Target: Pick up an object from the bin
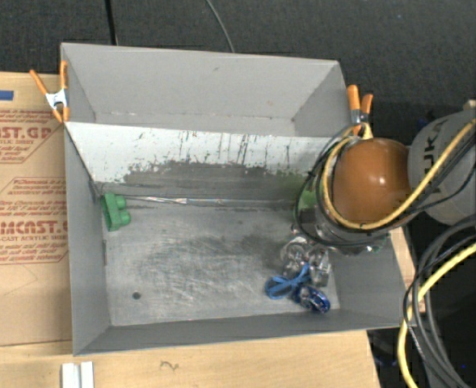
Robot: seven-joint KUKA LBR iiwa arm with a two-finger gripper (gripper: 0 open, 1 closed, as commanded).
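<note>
My gripper (306, 262) is low in the bin's front right corner, below the orange dome on the wrist. Its metal fingertips hang right over a small blue thing (296, 287) of looped, tangled shape that lies on the bin floor near the front wall. The fingertips seem to touch its upper part; whether they grip it I cannot tell. A small green block (115, 212) lies far off at the left wall of the bin.
A green patch shows at the right wall just behind the wrist. The arm and its yellow and black cables come in over the bin's right rim. The bin's front and right walls stand close to the gripper.
</note>
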